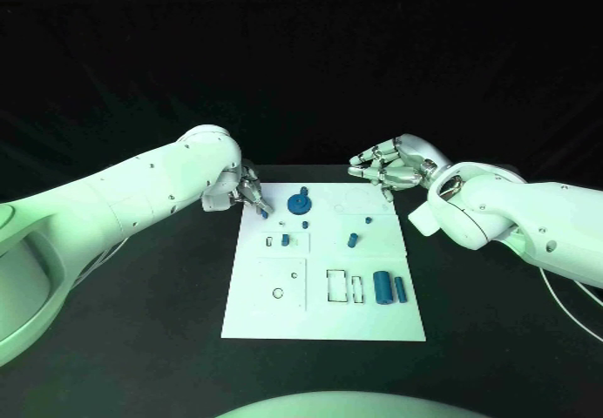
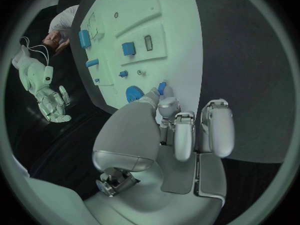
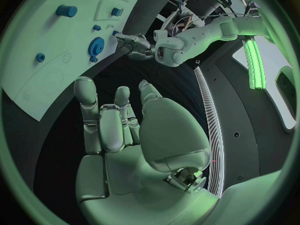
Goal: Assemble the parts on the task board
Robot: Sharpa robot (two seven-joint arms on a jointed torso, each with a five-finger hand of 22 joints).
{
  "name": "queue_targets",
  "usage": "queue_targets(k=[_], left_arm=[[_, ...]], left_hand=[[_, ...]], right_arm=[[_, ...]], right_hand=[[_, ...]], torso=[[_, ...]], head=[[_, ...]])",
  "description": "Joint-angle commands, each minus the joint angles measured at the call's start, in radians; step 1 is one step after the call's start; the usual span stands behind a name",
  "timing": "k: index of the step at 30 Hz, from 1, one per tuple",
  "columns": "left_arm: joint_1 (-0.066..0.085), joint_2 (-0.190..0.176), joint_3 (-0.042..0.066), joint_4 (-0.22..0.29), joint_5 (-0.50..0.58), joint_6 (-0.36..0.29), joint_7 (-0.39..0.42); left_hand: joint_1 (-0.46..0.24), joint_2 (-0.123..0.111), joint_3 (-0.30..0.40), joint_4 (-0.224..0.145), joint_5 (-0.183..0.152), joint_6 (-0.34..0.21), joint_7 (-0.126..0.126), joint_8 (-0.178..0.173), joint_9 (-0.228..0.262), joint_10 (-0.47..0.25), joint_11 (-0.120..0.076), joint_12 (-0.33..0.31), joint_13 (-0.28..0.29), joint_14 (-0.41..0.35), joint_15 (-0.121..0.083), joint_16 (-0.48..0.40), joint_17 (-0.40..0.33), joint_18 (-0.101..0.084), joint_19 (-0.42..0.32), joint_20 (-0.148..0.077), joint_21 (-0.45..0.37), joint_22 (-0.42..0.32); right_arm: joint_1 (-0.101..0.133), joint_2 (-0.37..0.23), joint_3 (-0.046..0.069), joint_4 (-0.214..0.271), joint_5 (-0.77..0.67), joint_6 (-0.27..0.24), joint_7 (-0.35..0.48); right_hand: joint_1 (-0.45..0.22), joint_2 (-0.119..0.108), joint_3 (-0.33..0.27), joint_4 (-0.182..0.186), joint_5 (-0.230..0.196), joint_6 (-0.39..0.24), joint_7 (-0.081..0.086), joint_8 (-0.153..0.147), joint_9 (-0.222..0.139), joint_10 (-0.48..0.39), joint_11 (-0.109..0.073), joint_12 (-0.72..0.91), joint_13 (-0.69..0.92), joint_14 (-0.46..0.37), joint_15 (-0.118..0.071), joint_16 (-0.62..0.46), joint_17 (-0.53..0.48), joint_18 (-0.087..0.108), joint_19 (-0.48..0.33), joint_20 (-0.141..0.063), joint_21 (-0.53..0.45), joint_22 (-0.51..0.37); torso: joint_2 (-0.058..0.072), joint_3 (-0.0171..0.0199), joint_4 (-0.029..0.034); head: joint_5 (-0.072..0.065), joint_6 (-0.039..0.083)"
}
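Nearest on the white task board (image 1: 252, 326): two blue cylinders lying side by side, the larger cylinder (image 1: 401, 290) just left of the shorter cylinder (image 1: 381, 287). Further up, a small blue block (image 1: 287, 239) and a small blue peg (image 1: 355, 239), then one blue gear (image 1: 298, 205) standing near the far edge. At the board's far left corner, left hand (image 1: 241, 193) closing on a small blue part (image 2: 162, 88) between thumb and fingertip. Beyond the far right corner, right hand (image 1: 392, 165) raised, fingers loosely curled and apart, holding nothing.
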Motion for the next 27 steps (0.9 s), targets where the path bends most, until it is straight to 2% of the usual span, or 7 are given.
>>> queue_targets(k=[1, 6, 10, 16, 22, 23, 27], left_arm=[[-0.003, 0.003, -0.003, -0.002, 0.013, 0.021, 0.012], [-0.003, 0.001, -0.003, -0.004, 0.017, 0.028, 0.010], [-0.003, -0.002, -0.004, -0.003, 0.018, 0.030, 0.008], [-0.003, -0.010, -0.005, 0.007, 0.028, 0.003, 0.020], [-0.003, -0.038, -0.005, 0.047, 0.046, -0.060, 0.042], [-0.003, -0.047, -0.005, 0.059, 0.052, -0.073, 0.046], [-0.003, -0.088, -0.006, 0.119, 0.073, -0.123, 0.056]], left_hand=[[-0.002, -0.027, 0.130, -0.044, 0.004, -0.004, 0.005, 0.001, 0.007, 0.000, 0.002, -0.008, -0.005, 0.105, 0.001, 0.002, 0.263, -0.002, 0.012, 0.002, 0.002, 0.117], [-0.040, -0.077, 0.253, -0.062, 0.015, -0.007, 0.008, 0.012, 0.019, 0.005, 0.003, -0.009, -0.008, 0.105, 0.003, 0.002, 0.263, -0.001, 0.013, 0.001, 0.003, 0.121], [-0.068, -0.101, 0.315, -0.078, 0.019, -0.009, 0.006, 0.020, 0.027, 0.008, 0.006, -0.008, -0.009, 0.105, 0.002, 0.002, 0.263, -0.001, 0.013, 0.003, 0.002, 0.122], [-0.091, -0.125, 0.370, -0.103, 0.044, -0.006, 0.005, 0.030, 0.037, 0.024, 0.005, 0.005, 0.004, 0.105, 0.000, 0.002, 0.263, -0.004, 0.020, 0.001, 0.012, 0.132], [-0.113, -0.148, 0.409, -0.125, 0.070, 0.005, 0.001, 0.038, 0.043, 0.048, 0.001, 0.025, 0.027, 0.105, -0.004, 0.002, 0.263, -0.008, 0.029, -0.002, 0.026, 0.147], [-0.118, -0.153, 0.415, -0.129, 0.078, 0.008, 0.000, 0.040, 0.044, 0.053, 0.000, 0.029, 0.031, 0.105, -0.005, 0.002, 0.263, -0.009, 0.031, -0.002, 0.029, 0.149], [-0.143, -0.178, 0.437, -0.142, 0.155, 0.020, -0.004, 0.045, 0.048, 0.071, -0.004, 0.042, 0.047, 0.105, -0.009, 0.002, 0.263, -0.011, 0.036, -0.006, 0.036, 0.157]], right_arm=[[-0.001, 0.001, 0.000, 0.001, -0.006, 0.012, 0.007], [-0.001, 0.001, 0.000, 0.001, -0.006, 0.013, 0.007], [-0.001, 0.001, 0.000, 0.000, -0.005, 0.014, 0.007], [-0.001, 0.002, 0.000, 0.000, -0.004, 0.015, 0.007], [-0.001, 0.002, 0.000, -0.001, -0.003, 0.015, 0.007], [-0.001, 0.001, 0.000, -0.001, -0.003, 0.015, 0.007], [-0.001, -0.001, 0.000, -0.001, -0.002, 0.014, 0.007]], right_hand=[[0.010, 0.002, -0.007, -0.002, 0.006, -0.004, -0.001, 0.006, -0.001, -0.004, -0.004, 0.003, 0.002, 0.000, 0.003, -0.001, 0.001, 0.016, 0.002, 0.001, -0.003, 0.001], [0.010, 0.002, -0.007, -0.002, 0.006, -0.004, -0.001, 0.006, -0.001, -0.004, -0.004, 0.003, 0.002, 0.000, 0.003, -0.001, 0.001, 0.016, 0.002, 0.001, -0.003, 0.001], [0.011, 0.003, -0.008, -0.001, 0.006, -0.004, -0.001, 0.006, -0.001, -0.002, -0.004, 0.006, 0.003, -0.001, 0.003, -0.003, -0.001, 0.016, 0.003, 0.001, -0.003, 0.001], [0.011, 0.003, -0.008, -0.001, 0.006, -0.004, -0.001, 0.006, -0.001, -0.002, -0.004, 0.006, 0.003, -0.001, 0.003, -0.003, -0.002, 0.016, 0.003, 0.001, -0.003, 0.001], [0.011, 0.003, -0.008, -0.001, 0.006, -0.004, -0.001, 0.006, -0.001, -0.002, -0.004, 0.006, 0.003, -0.001, 0.003, -0.003, -0.002, 0.016, 0.003, 0.001, -0.003, 0.001], [0.011, 0.003, -0.008, -0.001, 0.006, -0.004, -0.001, 0.006, -0.001, -0.002, -0.004, 0.006, 0.003, -0.001, 0.003, -0.003, -0.002, 0.016, 0.003, 0.001, -0.003, 0.001], [0.011, 0.004, -0.008, -0.001, 0.006, -0.004, -0.001, 0.007, -0.001, -0.001, -0.004, 0.007, 0.003, -0.002, 0.003, -0.005, -0.005, 0.016, 0.003, 0.001, -0.004, -0.001]], torso=[[0.000, 0.0000, 0.0001], [0.000, 0.0004, 0.0008], [0.000, 0.0008, 0.0016], [-0.001, 0.0011, 0.0010], [-0.003, 0.0016, -0.0002], [-0.002, 0.0012, 0.0001], [-0.003, 0.0018, 0.0031]], head=[[0.001, -0.003], [0.001, -0.005], [0.002, -0.007], [0.005, -0.008], [0.007, -0.007], [0.007, -0.006], [0.006, -0.006]])
